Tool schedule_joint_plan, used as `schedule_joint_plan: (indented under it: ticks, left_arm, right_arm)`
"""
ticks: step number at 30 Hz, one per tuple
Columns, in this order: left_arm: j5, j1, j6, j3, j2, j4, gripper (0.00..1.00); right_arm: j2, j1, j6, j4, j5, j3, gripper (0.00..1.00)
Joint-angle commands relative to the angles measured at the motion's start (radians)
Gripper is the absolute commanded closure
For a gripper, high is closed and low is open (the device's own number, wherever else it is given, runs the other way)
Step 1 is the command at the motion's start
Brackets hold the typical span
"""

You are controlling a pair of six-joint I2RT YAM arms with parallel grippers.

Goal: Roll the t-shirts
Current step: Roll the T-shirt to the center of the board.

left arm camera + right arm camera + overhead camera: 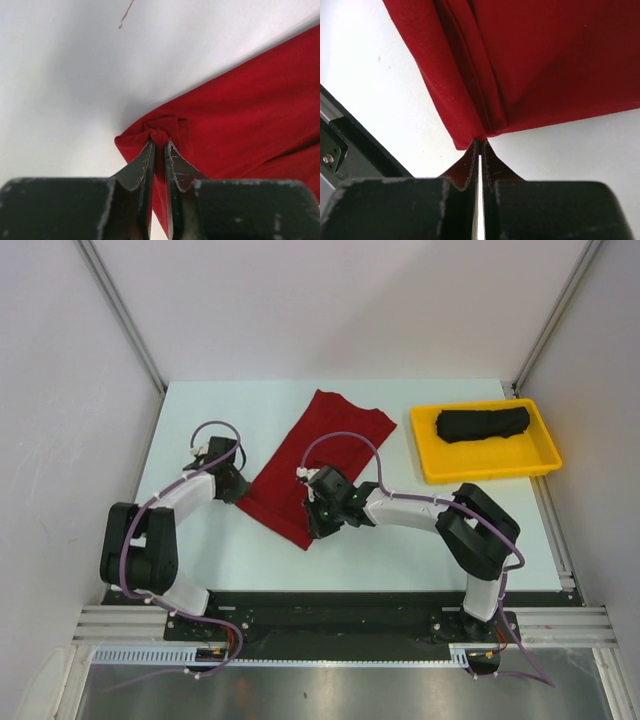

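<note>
The deep red t-shirt point(322, 445) lies folded into a long strip, running diagonally across the white table. My left gripper point(240, 490) sits at its near left corner. In the left wrist view that gripper point(159, 142) is shut on a bunched fold of the red t-shirt point(240, 110). My right gripper point(318, 526) is at the near right corner. In the right wrist view the right gripper point(481, 142) is shut, its tips pinching the corner of the red t-shirt point(545, 60). The black t-shirt point(483, 424) lies rolled up in the tray.
A yellow tray point(490, 472) stands at the back right of the table. The black rail point(350, 145) at the table's near edge runs close on the near side of the right gripper. Grey walls close in the left, right and far sides.
</note>
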Motion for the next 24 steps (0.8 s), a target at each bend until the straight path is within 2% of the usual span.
schedule_joint_plan:
  ticks: [1,6,11,15,17,22,24]
  left_arm:
    - [-0.027,-0.012,0.017,0.058,0.031,0.006,0.80]
    - [-0.018,-0.018,0.026,0.069,0.054,0.029,0.70]
    - [0.014,-0.018,0.063,0.066,0.028,0.055,0.65]
    - [0.035,-0.018,0.090,0.050,-0.061,0.066,0.49]
    - [0.058,-0.018,0.100,0.041,-0.090,0.068,0.45]
    - [0.087,-0.018,0.123,-0.002,-0.216,0.051,0.43]
    - [0.104,-0.018,0.124,-0.025,-0.250,0.040,0.50]
  right_arm:
    - [0.026,-0.019,0.021,0.023,-0.025,-0.012,1.00]
    - [0.045,-0.034,0.042,0.027,-0.027,-0.015,1.00]
    - [0.068,-0.056,0.084,0.023,-0.042,-0.017,1.00]
    - [0.085,-0.065,0.104,0.018,-0.053,-0.015,1.00]
    - [0.089,-0.068,0.112,0.018,-0.056,-0.015,1.00]
    - [0.100,-0.073,0.121,0.017,-0.060,-0.015,1.00]
    - [0.100,-0.074,0.125,0.018,-0.063,-0.015,1.00]
